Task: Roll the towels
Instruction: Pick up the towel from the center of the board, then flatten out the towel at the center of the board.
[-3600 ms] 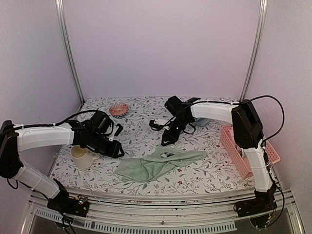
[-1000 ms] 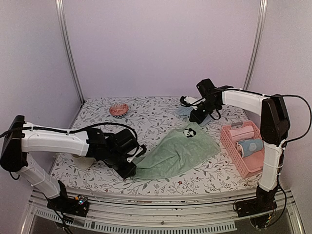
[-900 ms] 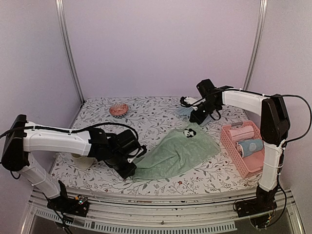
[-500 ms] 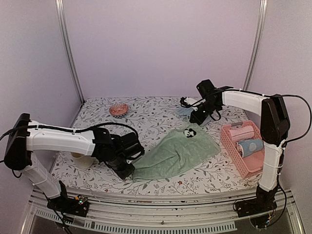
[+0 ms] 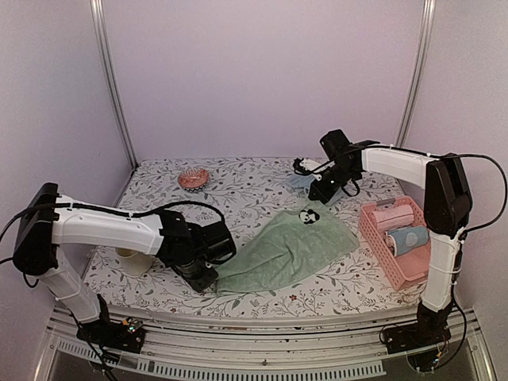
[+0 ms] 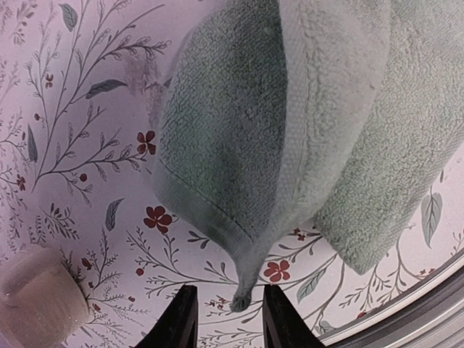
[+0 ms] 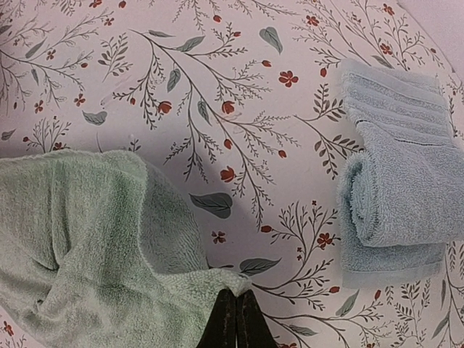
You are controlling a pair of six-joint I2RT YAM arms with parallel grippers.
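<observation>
At the far left 1 cream cup [image 5: 131, 260] stands near the table's [image 5: 254, 178] left edge. Just right of it the left gripper [image 6: 230, 322] sits low at the near corner of the green towel [image 5: 286, 246]. Its fingers are spread apart, and the towel's pointed corner tip lies between them, unpinched. Behind, 1 small pink dish [image 5: 193, 178] rests by the back wall.

The 1 green towel lies unrolled and rumpled, running diagonally from near the table's front edge up toward the right, with a panda patch [image 5: 309, 216] on its far part. In the left wrist view its near end is folded over on itself.

The right gripper [image 7: 235, 319] has its fingers pressed together on the towel's far corner. Just beyond it lies 1 light blue folded towel [image 7: 399, 203]. Bare floral cloth stretches between the dish and this arm.

At the right edge, 1 pink basket [image 5: 375, 236] holds 2 rolls: a pink roll [image 5: 394, 217] and a blue roll [image 5: 407, 238].
</observation>
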